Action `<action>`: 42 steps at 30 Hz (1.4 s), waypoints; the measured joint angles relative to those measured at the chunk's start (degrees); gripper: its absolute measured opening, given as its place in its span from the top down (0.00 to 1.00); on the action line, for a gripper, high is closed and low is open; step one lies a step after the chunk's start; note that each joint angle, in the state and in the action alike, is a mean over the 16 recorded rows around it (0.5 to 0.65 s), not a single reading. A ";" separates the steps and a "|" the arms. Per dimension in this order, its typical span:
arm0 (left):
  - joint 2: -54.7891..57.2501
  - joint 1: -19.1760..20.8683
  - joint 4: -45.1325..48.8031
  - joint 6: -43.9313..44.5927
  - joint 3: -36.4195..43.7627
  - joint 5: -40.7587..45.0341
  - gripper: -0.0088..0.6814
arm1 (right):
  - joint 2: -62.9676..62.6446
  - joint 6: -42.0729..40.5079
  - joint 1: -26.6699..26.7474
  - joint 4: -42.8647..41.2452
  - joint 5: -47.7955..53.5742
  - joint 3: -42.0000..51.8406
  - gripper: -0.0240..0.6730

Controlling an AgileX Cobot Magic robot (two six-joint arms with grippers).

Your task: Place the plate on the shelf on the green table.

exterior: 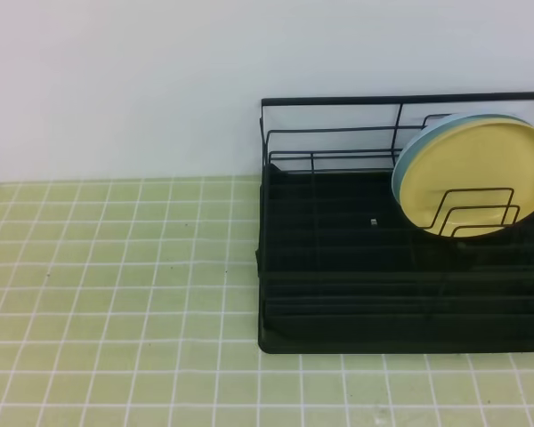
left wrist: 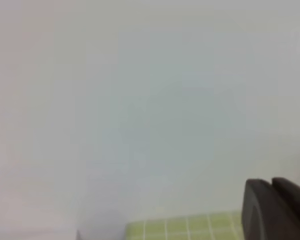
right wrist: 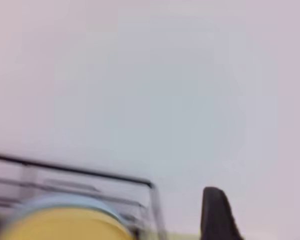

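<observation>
The pale-yellow plate (exterior: 476,182) stands on edge in the wire dividers at the right of the black shelf (exterior: 338,267), which sits on the green table (exterior: 116,285). No gripper touches it. Neither gripper shows in the exterior high view. In the right wrist view, the plate's top (right wrist: 65,225) shows blurred at the lower left. My right gripper (right wrist: 262,200) is to its right, open, with nothing between its fingers (right wrist: 216,212). In the left wrist view, my left gripper (left wrist: 271,184) is shut and empty above a strip of green table (left wrist: 180,227).
A light-blue plate (exterior: 409,151) stands right behind the yellow one, and its rim (right wrist: 65,202) also shows in the right wrist view. The shelf's tall back rail (exterior: 400,100) runs along the white wall. Bare tiles stretch left of and in front of the shelf.
</observation>
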 joint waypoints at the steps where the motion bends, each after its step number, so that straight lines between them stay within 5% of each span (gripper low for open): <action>1: -1.55 0.00 -0.20 -0.15 0.33 0.00 0.99 | -1.82 0.76 2.17 0.00 -0.96 0.22 0.50; 10: -11.35 0.00 -6.83 2.79 2.86 1.28 0.99 | -14.16 5.07 22.33 0.00 -4.66 4.38 0.76; 17: -12.94 0.00 -14.98 6.46 5.86 2.76 0.99 | -17.67 8.49 32.07 0.00 -2.85 10.24 0.93; 29: -12.94 0.00 -23.04 8.77 12.16 3.20 0.99 | -18.08 18.57 38.85 0.00 17.75 21.63 0.97; 42: -12.83 0.00 -28.94 7.39 13.65 0.94 0.99 | -17.92 26.35 39.77 0.00 39.89 26.74 0.97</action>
